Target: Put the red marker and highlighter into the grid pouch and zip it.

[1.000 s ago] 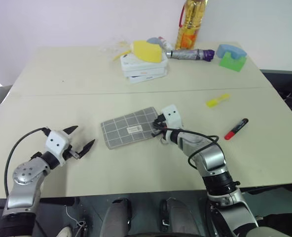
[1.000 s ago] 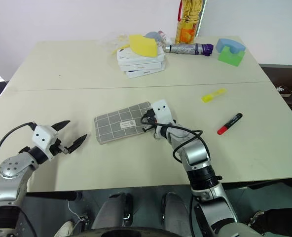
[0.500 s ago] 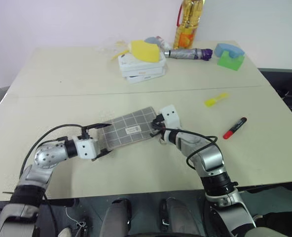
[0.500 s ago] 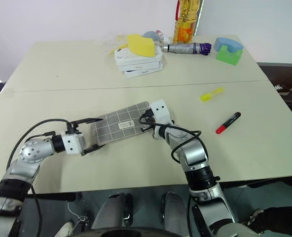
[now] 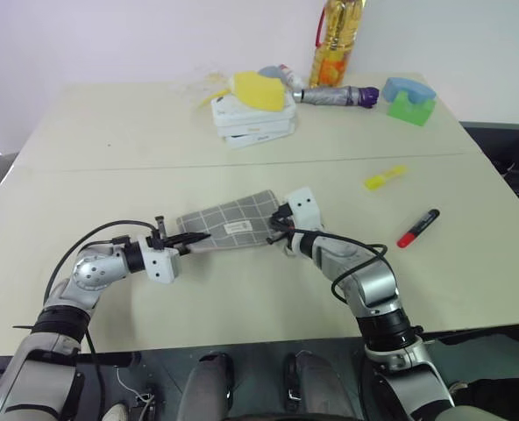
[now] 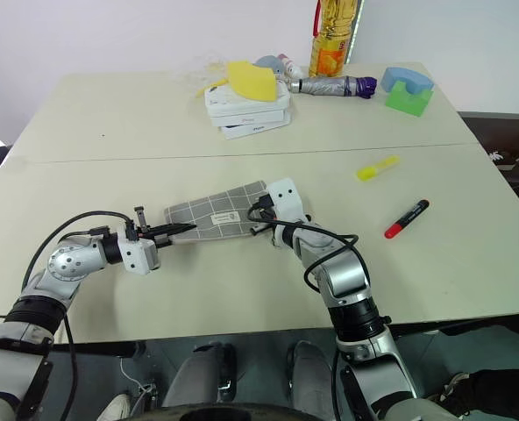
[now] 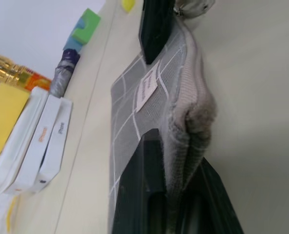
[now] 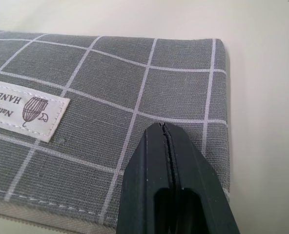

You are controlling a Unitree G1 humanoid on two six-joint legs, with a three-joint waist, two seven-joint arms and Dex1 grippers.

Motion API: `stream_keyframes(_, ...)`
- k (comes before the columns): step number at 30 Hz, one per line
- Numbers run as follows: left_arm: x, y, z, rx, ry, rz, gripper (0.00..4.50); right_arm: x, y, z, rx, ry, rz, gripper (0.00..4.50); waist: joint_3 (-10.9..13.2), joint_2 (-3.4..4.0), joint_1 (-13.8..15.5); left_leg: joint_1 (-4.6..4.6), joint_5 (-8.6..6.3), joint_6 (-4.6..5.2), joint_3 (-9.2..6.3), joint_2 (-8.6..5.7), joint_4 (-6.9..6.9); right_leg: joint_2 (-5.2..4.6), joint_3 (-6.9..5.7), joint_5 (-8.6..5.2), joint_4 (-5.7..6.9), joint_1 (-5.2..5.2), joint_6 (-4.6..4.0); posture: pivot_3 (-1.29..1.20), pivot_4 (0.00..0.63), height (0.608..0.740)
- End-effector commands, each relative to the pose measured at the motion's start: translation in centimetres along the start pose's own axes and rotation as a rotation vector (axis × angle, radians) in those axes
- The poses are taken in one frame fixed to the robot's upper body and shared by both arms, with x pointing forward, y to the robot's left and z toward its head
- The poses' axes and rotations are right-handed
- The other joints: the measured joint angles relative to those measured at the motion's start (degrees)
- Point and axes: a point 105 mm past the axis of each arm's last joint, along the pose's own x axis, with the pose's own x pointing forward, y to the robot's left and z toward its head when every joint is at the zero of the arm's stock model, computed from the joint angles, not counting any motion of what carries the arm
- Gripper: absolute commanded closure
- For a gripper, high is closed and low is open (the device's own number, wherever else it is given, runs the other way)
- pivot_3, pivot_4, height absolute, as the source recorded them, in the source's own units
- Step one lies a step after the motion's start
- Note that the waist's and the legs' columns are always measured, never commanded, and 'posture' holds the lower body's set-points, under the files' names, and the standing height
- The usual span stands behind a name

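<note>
Grey cloth with white grid lines, the flat grid pouch lies mid-surface, its left end pinched by the left fingers and its right end under the clenched right fingers. Yellow chunky highlighter and red marker wait farther right, so I think unzipping comes next.

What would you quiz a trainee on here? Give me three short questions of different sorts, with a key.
1. True or false: the marker is already inside the pouch.
2. What is the left hand pinching? A) the pouch B) the marker C) the highlighter
3. Which pen lies nearer the table's far edge, the marker or the highlighter?

Key: 1 false, it lies on the table. 2 A, the pouch's fabric edge sits between its fingers. 3 the highlighter.
</note>
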Motion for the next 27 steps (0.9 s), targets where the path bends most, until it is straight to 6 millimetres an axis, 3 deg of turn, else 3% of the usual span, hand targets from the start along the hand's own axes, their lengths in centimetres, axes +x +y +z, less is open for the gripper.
stream_keyframes(1,0.4,-0.3,0.4,-0.084,-0.020,0.040,4.49,-0.4,-0.6,0.8,-0.005,-0.040,-0.029,4.50,0.0,0.00,-0.1,0.00,0.00,0.00,0.00,0.00,0.00,0.00,0.00,0.00,0.00,0.00,0.00,0.00,0.150,0.740)
stream_keyframes(3,0.7,0.2,0.6,-0.189,-0.028,0.097,4.49,-0.8,-1.6,1.8,-0.026,-0.078,-0.056,4.50,0.0,0.00,-0.2,0.00,0.00,0.00,0.00,0.00,0.00,-0.01,0.00,0.00,0.00,0.00,0.00,0.00,0.150,0.740)
stream_keyframes(6,1.2,1.1,1.2,-0.359,-0.043,0.179,4.50,-3.4,-4.3,4.6,-0.100,-0.163,-0.093,3.67,0.1,0.01,0.0,-0.04,0.00,0.00,-0.01,-0.03,0.03,-0.06,0.01,0.01,-0.01,0.00,0.02,0.00,0.150,0.740)
stream_keyframes(9,1.3,1.7,1.3,-0.437,-0.034,0.224,4.50,-5.6,-6.5,6.0,-0.148,-0.190,-0.140,2.14,0.1,0.00,0.3,-0.09,0.00,0.00,-0.01,-0.03,0.09,-0.05,0.03,0.03,-0.03,-0.02,0.05,0.00,0.150,0.740)
stream_keyframes(13,1.7,2.0,1.6,-0.474,-0.028,0.243,4.50,-7.6,-7.7,6.1,-0.180,-0.185,-0.161,0.04,0.1,0.00,0.1,-0.04,0.00,0.00,-0.02,0.03,0.04,0.14,0.03,0.02,-0.02,-0.02,0.03,0.00,0.150,0.740)
stream_keyframes(18,2.3,2.3,1.9,-0.496,-0.039,0.269,4.50,-8.2,-6.7,4.9,-0.129,-0.155,-0.099,0.01,0.1,0.00,0.2,-0.04,0.00,0.00,-0.03,0.11,-0.01,0.35,0.07,0.02,-0.03,-0.05,0.00,0.00,0.150,0.740)
stream_keyframes(22,2.9,2.4,2.1,-0.501,-0.056,0.273,4.50,-7.5,-5.2,4.3,-0.079,-0.147,-0.060,0.01,0.1,0.00,0.2,-0.04,0.00,0.00,0.01,0.14,0.02,0.34,0.11,0.06,-0.03,-0.06,-0.06,0.00,0.150,0.740)
stream_keyframes(27,3.4,2.4,2.5,-0.504,-0.077,0.269,4.50,-6.5,-5.0,4.2,-0.022,-0.141,-0.078,0.01,0.1,0.00,0.4,-0.04,0.00,0.00,0.03,0.17,0.03,0.33,0.14,0.06,-0.04,-0.08,-0.07,0.00,0.150,0.740)
